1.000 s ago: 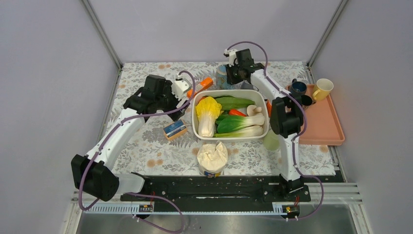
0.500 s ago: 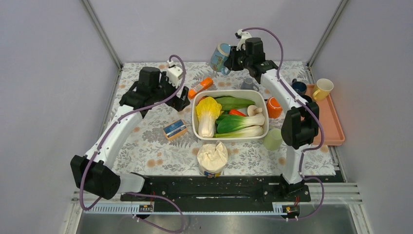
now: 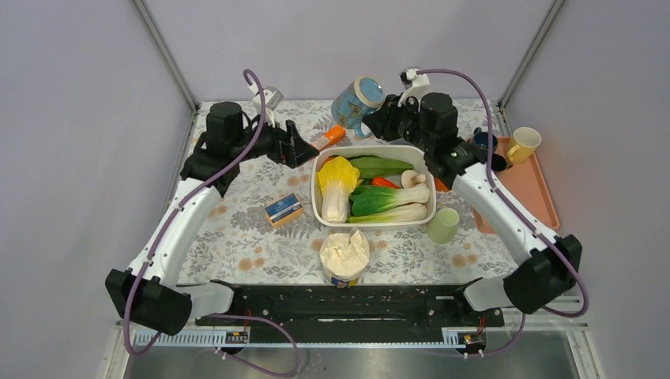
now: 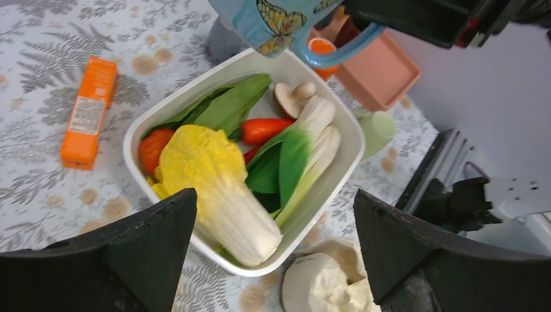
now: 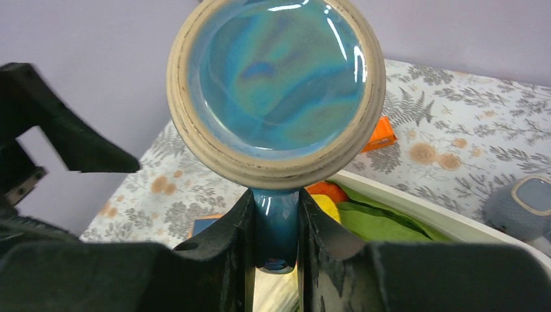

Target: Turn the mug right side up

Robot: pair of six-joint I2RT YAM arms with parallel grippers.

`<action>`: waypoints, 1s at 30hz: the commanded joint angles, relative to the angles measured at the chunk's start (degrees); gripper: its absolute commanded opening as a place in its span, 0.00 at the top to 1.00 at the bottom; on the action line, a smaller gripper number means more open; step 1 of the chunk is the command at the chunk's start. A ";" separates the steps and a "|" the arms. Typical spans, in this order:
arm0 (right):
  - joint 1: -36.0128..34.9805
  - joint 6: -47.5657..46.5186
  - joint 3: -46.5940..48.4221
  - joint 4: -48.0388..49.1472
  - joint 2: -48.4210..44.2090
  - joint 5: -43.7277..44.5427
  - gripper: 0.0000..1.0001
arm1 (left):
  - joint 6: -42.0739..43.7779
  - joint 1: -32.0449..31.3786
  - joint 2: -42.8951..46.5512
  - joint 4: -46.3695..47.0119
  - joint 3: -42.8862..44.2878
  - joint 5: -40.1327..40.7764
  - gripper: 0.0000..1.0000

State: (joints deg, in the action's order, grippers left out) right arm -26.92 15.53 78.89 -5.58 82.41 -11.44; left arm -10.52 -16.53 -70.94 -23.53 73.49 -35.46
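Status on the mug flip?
Right gripper shut on mug by handle; left gripper open. Mug aloft, tilted, not yet upright. White bin close below.

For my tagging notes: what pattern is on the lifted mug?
The mug is light blue with a yellow butterfly; left wrist view shows it best.

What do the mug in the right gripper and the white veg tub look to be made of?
The mug in the right gripper: glazed ceramic by the look; glossy blue glaze with sharp highlights, bare beige foot ring. The tub: probably plastic; smooth uniform white, thin wall, rounded rim, dull sheen.
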 commanded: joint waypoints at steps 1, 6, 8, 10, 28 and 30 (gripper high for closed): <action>-2.10 3.74 -3.12 15.90 -8.52 2.15 1.00 | -8.60 0.16 0.51 6.29 2.58 -6.87 0.06; -3.20 8.65 -7.78 20.93 -12.35 0.35 1.00 | -16.97 0.11 -1.35 11.80 3.10 -11.44 0.07; -3.36 10.84 -8.99 22.83 -13.35 -0.80 1.00 | -19.91 0.10 -1.59 15.28 3.26 -12.59 0.10; -3.47 12.34 -9.80 24.13 -14.24 -1.87 1.00 | -21.97 0.16 -1.57 17.25 3.80 -13.29 0.11; -5.18 18.92 -12.82 30.98 -18.12 -6.00 1.00 | -29.94 0.06 -4.06 23.03 5.60 -14.44 0.14; -5.28 20.61 -12.93 32.16 -17.80 -7.08 1.00 | -32.15 -0.03 -4.18 26.03 6.09 -16.25 0.15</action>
State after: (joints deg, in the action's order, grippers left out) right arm -31.51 32.38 64.42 12.60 67.35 -15.57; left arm -38.74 -16.56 -75.05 -4.43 75.53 -47.97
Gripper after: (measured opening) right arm 0.298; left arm 0.862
